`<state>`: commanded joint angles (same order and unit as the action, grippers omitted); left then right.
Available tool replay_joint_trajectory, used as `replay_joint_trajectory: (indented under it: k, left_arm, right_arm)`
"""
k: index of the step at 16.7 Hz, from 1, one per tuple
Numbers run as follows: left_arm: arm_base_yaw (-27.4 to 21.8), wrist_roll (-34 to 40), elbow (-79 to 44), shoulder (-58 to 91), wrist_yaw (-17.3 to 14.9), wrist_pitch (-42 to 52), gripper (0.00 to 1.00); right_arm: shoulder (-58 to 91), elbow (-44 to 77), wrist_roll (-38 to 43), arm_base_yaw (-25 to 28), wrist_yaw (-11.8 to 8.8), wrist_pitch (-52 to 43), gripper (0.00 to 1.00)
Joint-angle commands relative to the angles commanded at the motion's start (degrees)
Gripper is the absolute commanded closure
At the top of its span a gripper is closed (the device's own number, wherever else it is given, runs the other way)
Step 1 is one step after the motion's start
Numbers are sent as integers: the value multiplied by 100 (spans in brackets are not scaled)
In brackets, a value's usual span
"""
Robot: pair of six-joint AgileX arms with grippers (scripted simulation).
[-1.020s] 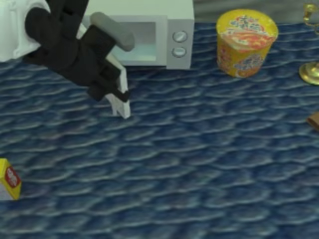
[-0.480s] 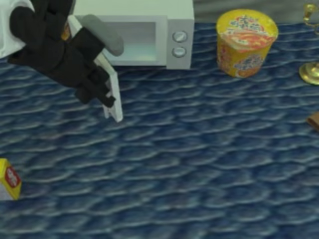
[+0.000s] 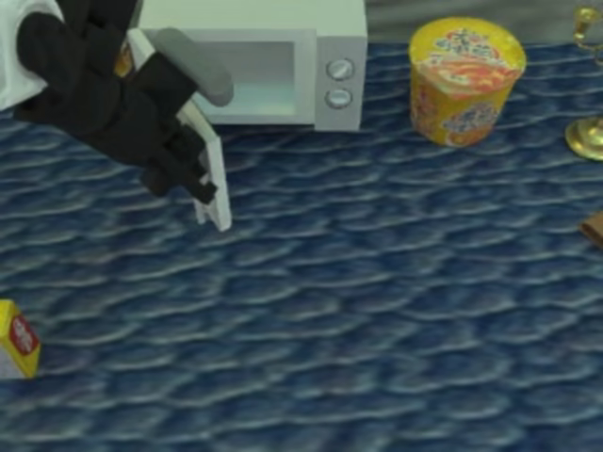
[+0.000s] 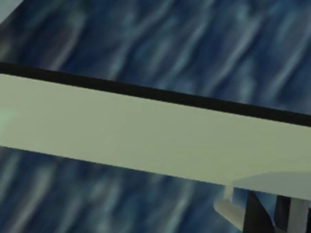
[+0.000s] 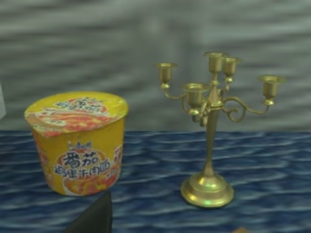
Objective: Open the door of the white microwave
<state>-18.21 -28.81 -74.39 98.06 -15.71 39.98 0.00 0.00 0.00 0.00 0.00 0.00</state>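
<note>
The white microwave stands at the back of the table, its two grey knobs on the right of its front. The door stands swung far out toward the left, seen edge-on, and the cavity is exposed. My left gripper is shut on the door's free end. In the left wrist view the door's edge runs across as a pale band, with dark fingers by a grey handle. My right arm is outside the top view; only a dark tip of it shows in the right wrist view.
A yellow noodle cup stands right of the microwave, with a gold candelabra beyond it at the table's right edge. A brown object sits at the right edge. A yellow box lies at the left edge.
A second ago the door was less open; my left gripper drew its free end further left. Over the last half second nothing has moved.
</note>
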Motion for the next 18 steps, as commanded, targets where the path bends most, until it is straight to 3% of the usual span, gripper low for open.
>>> replay_joint_trajectory:
  k: [18]
  left_arm:
    - [24,-71,12,19,-51,31,100]
  right_arm:
    - [0,0,0,0,0,0,0]
